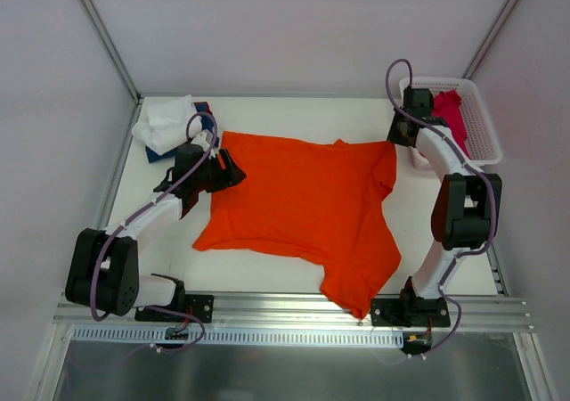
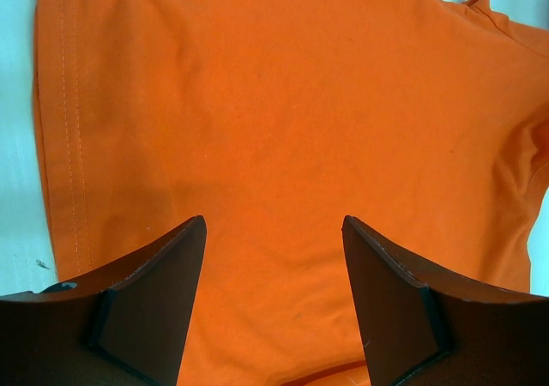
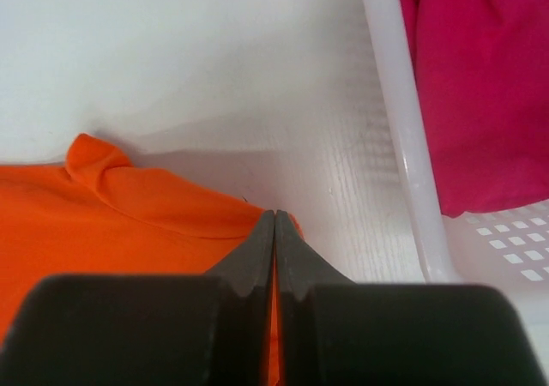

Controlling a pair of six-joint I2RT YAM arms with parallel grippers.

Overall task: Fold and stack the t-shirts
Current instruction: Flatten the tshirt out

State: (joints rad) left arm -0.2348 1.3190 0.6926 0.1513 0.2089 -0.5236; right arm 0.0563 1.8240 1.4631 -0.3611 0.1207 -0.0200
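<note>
A bright orange t-shirt [image 1: 303, 196] [image 2: 283, 103] [image 3: 103, 214] lies spread across the middle of the table. My left gripper [image 1: 227, 171] [image 2: 274, 223] hovers open over the shirt's left edge, with nothing between its fingers. My right gripper [image 1: 399, 143] [image 3: 274, 214] is shut on the orange shirt's far right corner, and a sliver of orange cloth shows between its jaws. A crimson-pink t-shirt [image 1: 450, 111] [image 3: 480, 86] lies in the basket. At the back left, a white t-shirt [image 1: 165, 120] sits on top of a navy blue one [image 1: 158, 154].
The white plastic mesh basket [image 1: 485, 125] [image 3: 403, 129] stands at the back right, just right of my right gripper. White walls with metal frame posts enclose the table. A metal rail runs along the near edge by the arm bases.
</note>
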